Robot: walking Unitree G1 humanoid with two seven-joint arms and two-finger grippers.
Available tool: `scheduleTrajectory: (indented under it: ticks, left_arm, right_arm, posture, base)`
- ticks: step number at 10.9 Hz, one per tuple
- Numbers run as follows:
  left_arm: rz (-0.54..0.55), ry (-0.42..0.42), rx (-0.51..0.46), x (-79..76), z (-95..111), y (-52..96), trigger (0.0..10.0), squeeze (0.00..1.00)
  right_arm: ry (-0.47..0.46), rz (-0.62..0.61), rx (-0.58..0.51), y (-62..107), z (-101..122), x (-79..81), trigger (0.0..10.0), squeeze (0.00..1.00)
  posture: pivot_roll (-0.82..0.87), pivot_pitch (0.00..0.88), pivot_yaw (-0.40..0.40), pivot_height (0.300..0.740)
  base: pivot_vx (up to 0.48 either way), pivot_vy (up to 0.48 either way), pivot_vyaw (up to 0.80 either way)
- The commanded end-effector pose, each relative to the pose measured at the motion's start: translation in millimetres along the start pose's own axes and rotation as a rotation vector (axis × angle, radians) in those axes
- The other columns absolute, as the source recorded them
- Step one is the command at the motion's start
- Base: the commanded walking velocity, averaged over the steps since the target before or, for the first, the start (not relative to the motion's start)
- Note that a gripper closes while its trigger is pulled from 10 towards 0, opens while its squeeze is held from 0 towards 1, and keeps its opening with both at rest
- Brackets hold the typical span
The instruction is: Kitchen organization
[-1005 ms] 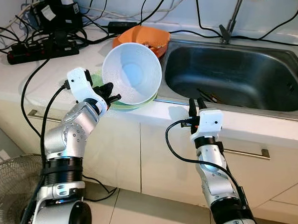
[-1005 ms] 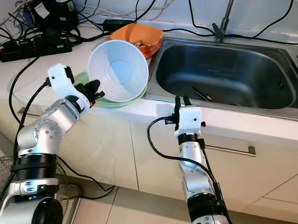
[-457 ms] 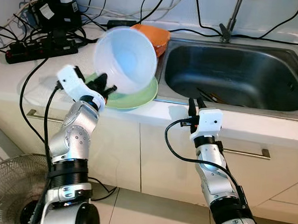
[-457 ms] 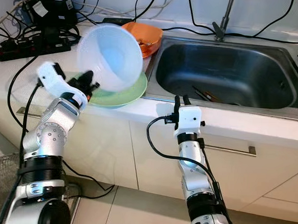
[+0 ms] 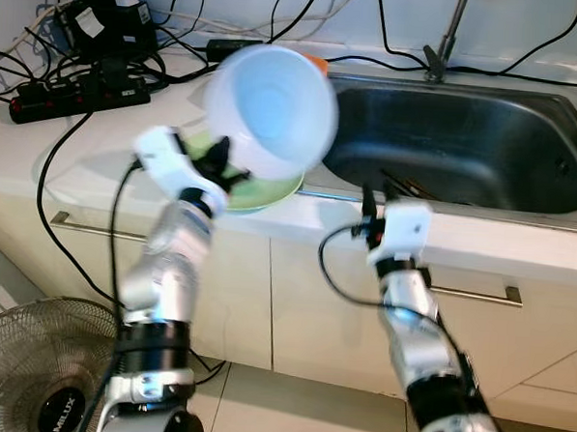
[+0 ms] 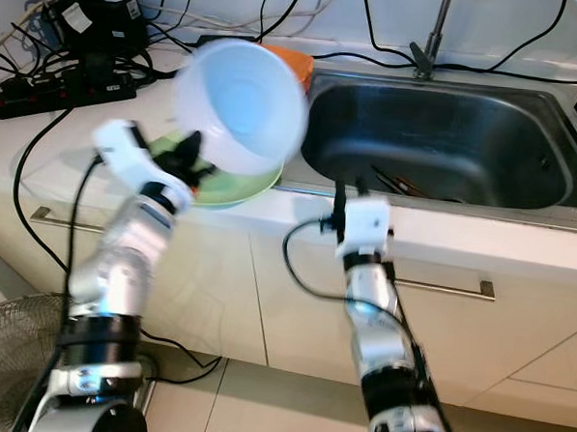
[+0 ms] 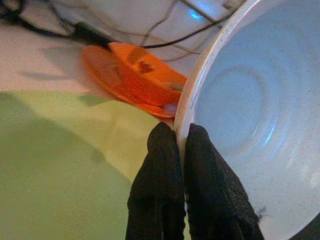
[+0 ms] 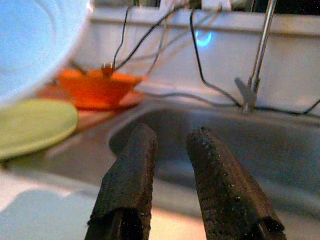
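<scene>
My left gripper (image 5: 220, 164) is shut on the rim of a large white bowl (image 5: 272, 104), which it holds tilted in the air above the counter, at the sink's left edge. The left wrist view shows both black fingertips (image 7: 165, 140) pinching that rim (image 7: 186, 107). Under the bowl lies a green plate (image 5: 263, 189) on the counter, and an orange bowl (image 7: 132, 77) stands behind it. My right gripper (image 5: 369, 195) is at the counter's front edge before the steel sink (image 5: 467, 138), open, with nothing between its fingers (image 8: 140, 150).
A power strip (image 5: 77, 94) and tangled cables lie at the counter's back left. A tap (image 5: 448, 36) rises behind the sink, and dark utensils (image 5: 406, 183) lie in the basin. A floor fan (image 5: 38, 377) stands low on the left by the cabinet doors.
My left arm has raised the white bowl a little, still over the green plate. The right arm has barely shifted.
</scene>
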State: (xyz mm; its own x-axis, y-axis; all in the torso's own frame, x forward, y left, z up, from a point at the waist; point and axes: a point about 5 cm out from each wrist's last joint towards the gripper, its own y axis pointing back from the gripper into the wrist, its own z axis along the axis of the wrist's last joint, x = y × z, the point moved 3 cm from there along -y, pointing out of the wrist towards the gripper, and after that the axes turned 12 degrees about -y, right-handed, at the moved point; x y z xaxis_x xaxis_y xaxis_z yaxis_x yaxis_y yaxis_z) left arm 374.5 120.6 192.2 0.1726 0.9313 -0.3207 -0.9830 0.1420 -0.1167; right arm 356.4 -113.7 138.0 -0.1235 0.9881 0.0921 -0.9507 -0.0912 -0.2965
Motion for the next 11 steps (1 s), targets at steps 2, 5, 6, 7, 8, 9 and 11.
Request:
scheduleTrajectory:
  ticks: [2,5,6,7,8,9,11]
  left_arm:
    - [-0.027,-0.050,-0.059,-4.3,10,-0.3,10.0,0.00]
    - [-0.028,-0.074,-0.065,-5.0,9,-0.3,10.0,0.00]
    - [-0.033,-0.090,-0.065,-5.8,8,-0.2,10.0,0.00]
    - [-0.035,-0.086,-0.063,-6.4,6,-0.1,10.0,0.00]
    - [-0.039,-0.094,-0.065,-7.3,6,0.4,10.0,0.00]
    - [-0.044,-0.102,-0.065,-8.7,6,0.6,10.0,0.00]
    - [-0.056,-0.108,-0.062,-11.9,2,2.0,10.0,0.00]
  right_arm:
    - [-0.037,0.054,-0.061,-11.2,23,3.8,10.0,0.20]
    - [-0.087,0.086,-0.072,-16.6,34,7.6,10.0,0.00]
    - [-0.129,0.125,-0.062,-17.6,36,12.3,10.0,0.00]
    - [-0.143,0.139,-0.053,-17.2,35,15.1,10.0,0.00]
    - [-0.159,0.173,-0.044,-15.3,34,22.0,10.0,0.00]
    - [-0.183,0.200,-0.030,-13.5,33,27.7,10.0,0.00]
    - [-0.200,0.233,-0.033,-11.4,35,36.9,10.0,0.00]
  posture:
    - [0.06,0.000,0.082,0.740]
    - [0.06,0.000,0.085,0.740]
    - [0.05,0.000,0.087,0.740]
    - [0.05,0.000,0.085,0.740]
    - [0.06,0.000,0.085,0.740]
    - [0.05,0.000,0.085,0.740]
    - [0.05,0.000,0.083,0.740]
  base:
    - [0.000,0.000,0.00]
    - [0.000,0.000,0.00]
    - [0.000,0.000,0.00]
    - [0.000,0.000,0.00]
    - [0.000,0.000,0.00]
    - [0.000,0.000,0.00]
    - [0.000,0.000,0.00]
